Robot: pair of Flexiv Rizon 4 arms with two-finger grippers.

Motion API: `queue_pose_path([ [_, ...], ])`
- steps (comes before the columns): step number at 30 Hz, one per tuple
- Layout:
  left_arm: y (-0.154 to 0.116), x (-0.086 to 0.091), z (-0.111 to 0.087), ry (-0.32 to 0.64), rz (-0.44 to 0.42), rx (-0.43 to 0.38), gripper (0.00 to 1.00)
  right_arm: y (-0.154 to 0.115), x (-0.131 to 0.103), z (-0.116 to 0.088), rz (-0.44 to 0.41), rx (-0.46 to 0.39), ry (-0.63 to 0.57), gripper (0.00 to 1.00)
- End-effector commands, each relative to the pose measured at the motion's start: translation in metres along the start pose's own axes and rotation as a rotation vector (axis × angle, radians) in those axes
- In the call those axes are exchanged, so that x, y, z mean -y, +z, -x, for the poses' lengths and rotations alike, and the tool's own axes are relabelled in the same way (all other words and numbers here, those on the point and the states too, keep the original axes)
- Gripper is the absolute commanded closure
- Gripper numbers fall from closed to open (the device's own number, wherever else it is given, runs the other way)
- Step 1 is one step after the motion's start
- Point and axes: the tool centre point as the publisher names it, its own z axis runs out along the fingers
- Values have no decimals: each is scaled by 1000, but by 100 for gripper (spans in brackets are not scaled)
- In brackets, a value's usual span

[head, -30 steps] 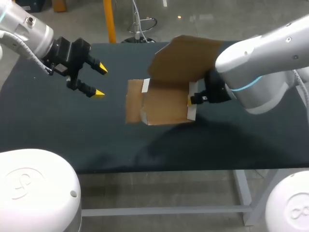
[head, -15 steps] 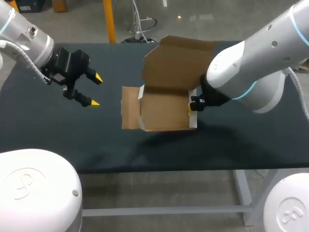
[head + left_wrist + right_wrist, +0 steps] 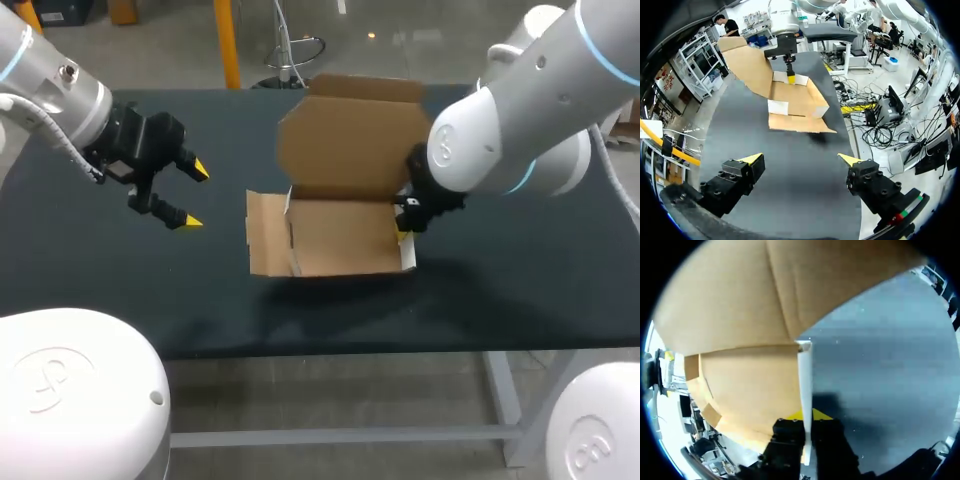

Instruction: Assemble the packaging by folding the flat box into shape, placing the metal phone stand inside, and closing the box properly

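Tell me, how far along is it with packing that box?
Partly folded: the box has some walls up and its lid standing open. In hand: the right hand pinches its side wall; the left hand hangs open. Left: no phone stand is in view, so loading and closing remain.

Head camera looks down from behind; wrist cameras face the box point(image 3: 340, 235), right closest.

White arms point(image 3: 540, 110), cyan rings point(image 3: 520, 186), black jaws — yellow tips point(image 3: 199, 168)

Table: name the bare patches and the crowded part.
Bare: the table right of the box and the strip along its near edge. Crowded: the middle, where the right gripper pinches the box wall, left gripper open beside.
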Motion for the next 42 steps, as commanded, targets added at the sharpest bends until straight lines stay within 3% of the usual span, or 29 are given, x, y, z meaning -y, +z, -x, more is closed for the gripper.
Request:
queue_pose_path([
  [1,-1,1,-1,-1,5,0,0,-2,-3,-3,-143,57,2,100],
  [4,-1,1,-1,-1,5,0,0,-2,-3,-3,-143,57,2,100],
  [12,-1,1,-1,-1,5,0,0,3,5,-19,-252,187,110,100],
  [18,-1,1,-1,-1,5,0,0,5,13,-26,-327,198,145,100],
  [29,-1,1,-1,-1,5,0,0,22,27,-14,-434,205,208,100],
  [42,-1,1,-1,-1,5,0,0,38,22,-6,-495,214,220,100],
])
